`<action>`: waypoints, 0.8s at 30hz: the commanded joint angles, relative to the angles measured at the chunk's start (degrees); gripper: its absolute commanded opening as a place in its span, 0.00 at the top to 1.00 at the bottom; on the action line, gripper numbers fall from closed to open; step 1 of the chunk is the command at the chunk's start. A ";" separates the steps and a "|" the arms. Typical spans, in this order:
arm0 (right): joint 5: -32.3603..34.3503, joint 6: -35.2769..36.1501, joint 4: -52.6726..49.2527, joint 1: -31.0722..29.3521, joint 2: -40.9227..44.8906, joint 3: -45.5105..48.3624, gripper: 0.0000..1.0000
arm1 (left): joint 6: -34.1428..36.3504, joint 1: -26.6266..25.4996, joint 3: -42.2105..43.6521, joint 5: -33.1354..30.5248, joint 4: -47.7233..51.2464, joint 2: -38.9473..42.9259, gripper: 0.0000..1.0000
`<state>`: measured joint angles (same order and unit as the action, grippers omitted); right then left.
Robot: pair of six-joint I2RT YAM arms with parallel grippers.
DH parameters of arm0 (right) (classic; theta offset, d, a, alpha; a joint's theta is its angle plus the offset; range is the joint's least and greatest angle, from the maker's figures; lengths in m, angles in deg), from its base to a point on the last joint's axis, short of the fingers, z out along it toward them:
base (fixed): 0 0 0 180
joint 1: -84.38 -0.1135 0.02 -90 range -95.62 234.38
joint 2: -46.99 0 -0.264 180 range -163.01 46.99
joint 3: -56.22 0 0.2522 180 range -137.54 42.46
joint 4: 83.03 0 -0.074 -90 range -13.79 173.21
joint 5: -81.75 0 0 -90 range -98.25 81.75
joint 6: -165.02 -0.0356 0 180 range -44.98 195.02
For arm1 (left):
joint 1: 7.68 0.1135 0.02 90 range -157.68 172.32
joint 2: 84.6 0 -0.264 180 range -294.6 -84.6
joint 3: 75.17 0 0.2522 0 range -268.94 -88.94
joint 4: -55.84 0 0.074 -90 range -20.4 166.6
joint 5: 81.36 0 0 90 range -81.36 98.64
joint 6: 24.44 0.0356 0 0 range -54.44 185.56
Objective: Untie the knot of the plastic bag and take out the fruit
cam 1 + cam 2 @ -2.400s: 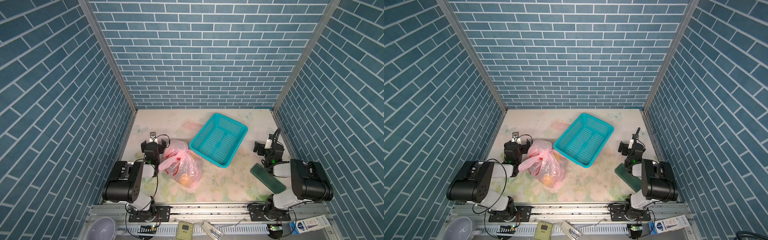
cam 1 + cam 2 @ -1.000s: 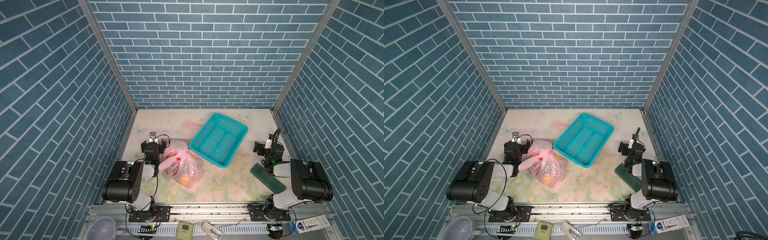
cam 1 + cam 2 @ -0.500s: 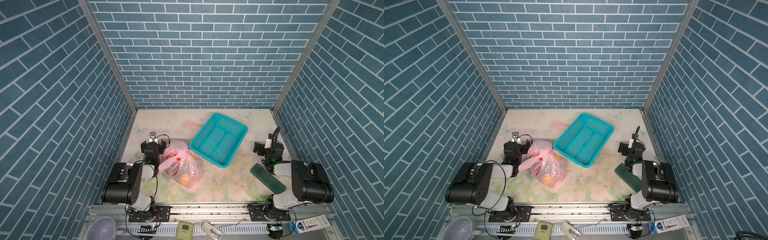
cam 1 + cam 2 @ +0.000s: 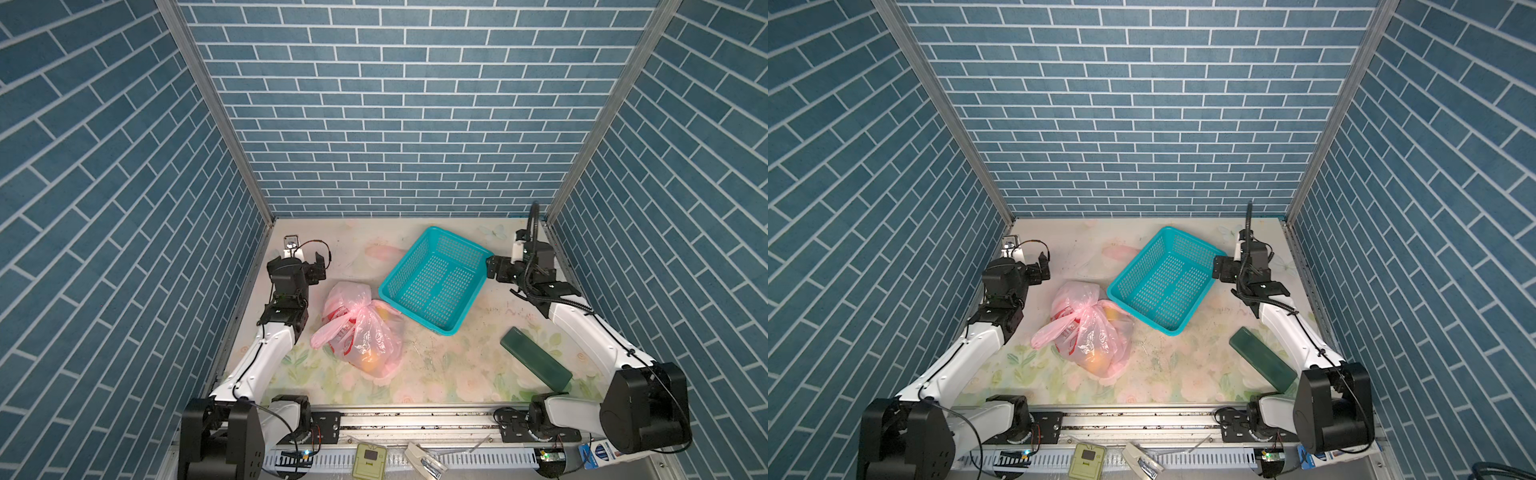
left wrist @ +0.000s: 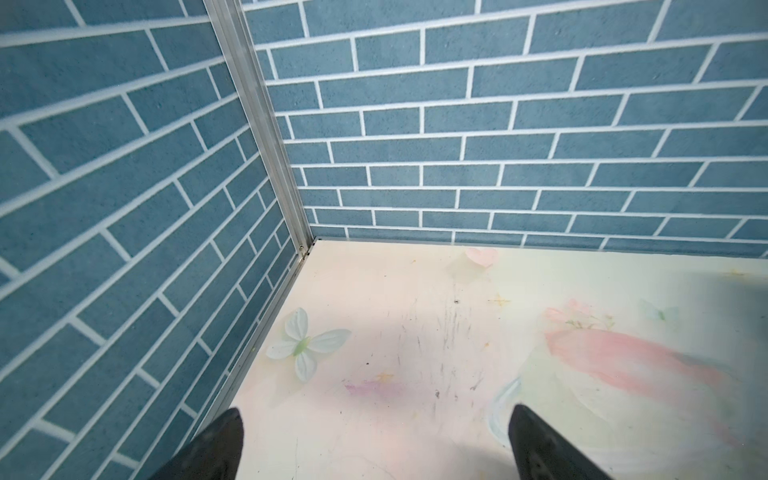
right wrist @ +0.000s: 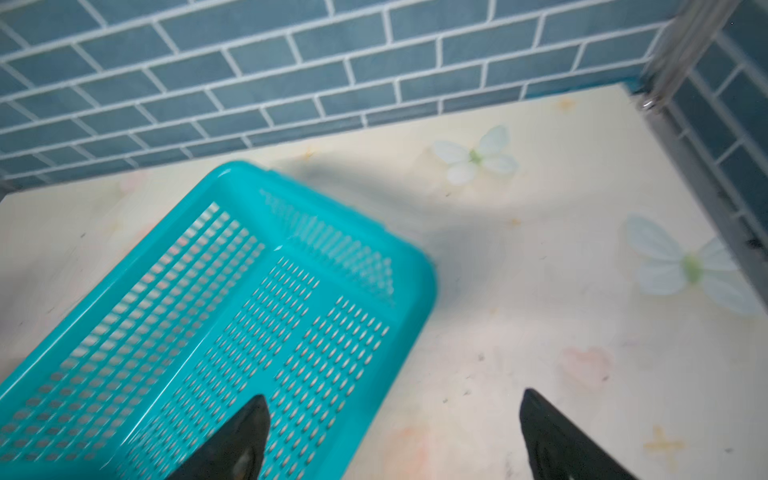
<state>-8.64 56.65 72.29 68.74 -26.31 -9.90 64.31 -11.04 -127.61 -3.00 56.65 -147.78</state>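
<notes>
**Q:** Blue-brick walls (image 4: 395, 124), flowered bench (image 4: 436, 374): where is the plastic bag (image 4: 361, 336)?

**A:** Mid-bench, just beside the teal basket (image 4: 405, 257), knot (image 4: 360, 310) tied on top, fruit (image 4: 370, 362) inside. My left hand (image 5: 377, 411) hangs beyond it, fingers (image 5: 216, 449) apart, empty; my right hand (image 6: 393, 397), spread too, hovers at the basket's corner.

**Q:** Which step?

**A:** The reach, I judge. Next, both hands must close on the knot's loops and pull apart.

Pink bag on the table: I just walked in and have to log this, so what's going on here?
Nothing is being handled. The pink bag lies on the table, its knot tied and fruit inside. The left gripper hangs open near it; the right gripper is open by the teal basket, which is empty.
</notes>
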 commanded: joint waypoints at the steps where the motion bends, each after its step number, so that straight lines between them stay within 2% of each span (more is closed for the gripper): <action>1: 2.91 -10.70 -17.37 -4.33 -1.51 -3.10 0.16 | -4.10 0.02 -2.70 3.49 9.08 0.97 0.00; 5: 2.67 -16.09 -18.21 -7.22 -2.95 -2.29 0.25 | -5.50 -0.46 -4.69 4.63 10.62 0.61 0.00; 11: 0.30 -15.87 -15.15 -8.27 -9.53 -6.01 0.27 | -5.69 -2.06 -6.87 5.24 10.76 -1.42 0.00; 13: -0.06 -15.29 -16.39 -8.36 -12.21 -8.50 0.31 | -5.77 -2.56 -7.19 5.19 10.60 -2.01 0.00; 22: 2.95 -13.89 -21.44 -8.27 -19.73 -15.33 0.61 | -6.53 -3.56 -6.42 4.68 10.58 -0.89 0.00; 24: 3.75 -13.62 -22.61 -8.23 -20.98 -17.04 0.72 | -6.39 -3.64 -6.08 4.69 10.66 -0.55 0.00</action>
<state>-6.93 42.23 53.17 60.66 -45.72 -22.64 58.43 -14.36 -133.49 1.44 66.01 -149.57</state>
